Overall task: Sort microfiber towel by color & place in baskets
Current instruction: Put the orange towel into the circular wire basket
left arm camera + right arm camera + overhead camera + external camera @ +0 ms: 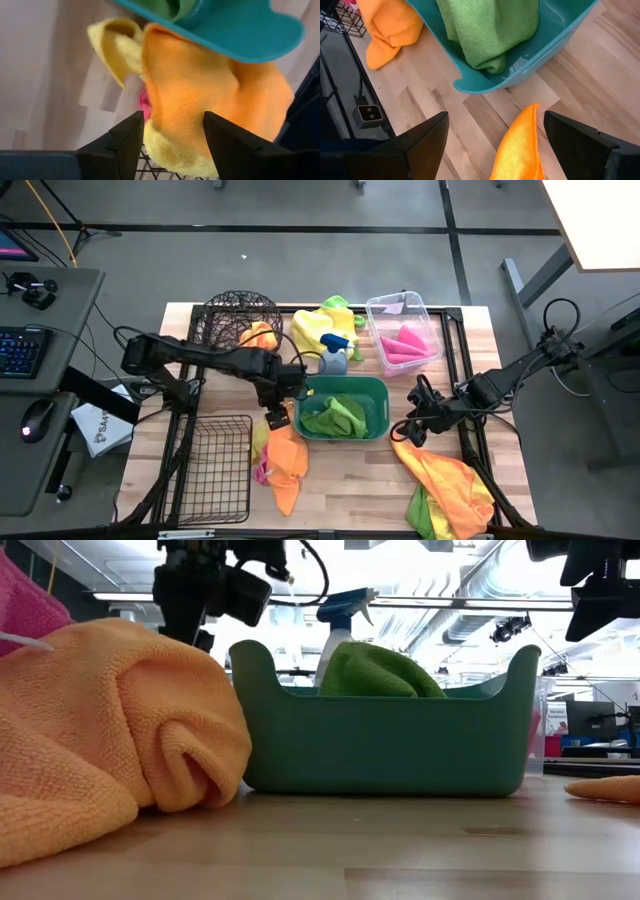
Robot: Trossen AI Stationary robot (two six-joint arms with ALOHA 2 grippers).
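My left gripper [278, 418] [172, 145] is closing on a heap of orange [287, 460], yellow and pink towels lying on the table by the teal tub's [345, 430] left end. In the low view it [197, 600] reaches down behind the orange towel [110, 720]. Green towels [490, 30] lie in the tub. My right gripper [415, 420] [495, 145] is open, above the tip of an orange towel [520, 145] that lies on the table just right of the tub. That towel belongs to an orange, green and yellow heap [445, 490] at the near right.
A round wire basket [240, 305] with an orange towel stands at the far left. A clear bin [375, 310] with pink towels is at the far right. Yellow and green towels [320, 325] and a spray bottle [333, 358] lie between them. A rectangular black wire basket [215, 470] sits near left.
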